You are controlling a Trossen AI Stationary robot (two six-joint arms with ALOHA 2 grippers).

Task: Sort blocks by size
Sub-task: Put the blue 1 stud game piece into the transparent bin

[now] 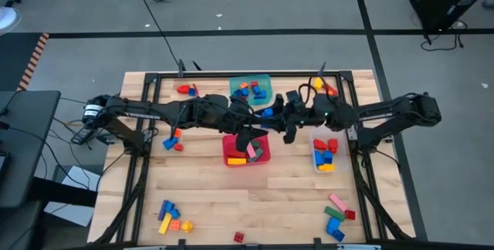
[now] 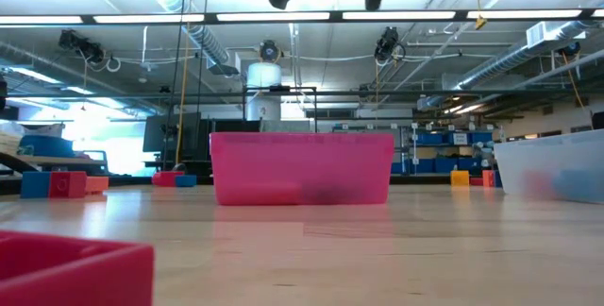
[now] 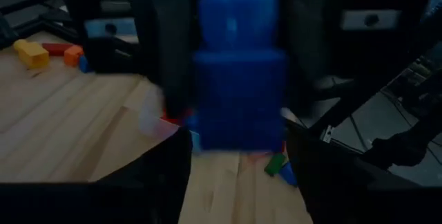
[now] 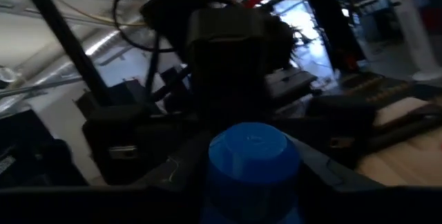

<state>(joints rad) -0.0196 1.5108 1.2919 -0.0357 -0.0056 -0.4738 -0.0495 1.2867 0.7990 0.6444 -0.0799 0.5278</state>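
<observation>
Blue plastic brick (image 1: 267, 113) held above table (image 1: 208, 196) centre, my right claw (image 1: 272, 115) clamped on it; left claw (image 1: 261, 113) apart at its nine o'clock.

This is a lab or workshop: exposed ceiling ducts (image 2: 203, 46), strip lights (image 2: 283, 16), shelves with blue bins (image 2: 444, 141).

1. Two dark, near-black arms, chunky jointed segments all the way along.
2. Left arm (image 1: 154, 113): a white-and-silver band near its base, thin black cables trailing beside it.
3. Right arm (image 1: 386, 113): matte black, bulky rounded housing at its elbow.
</observation>
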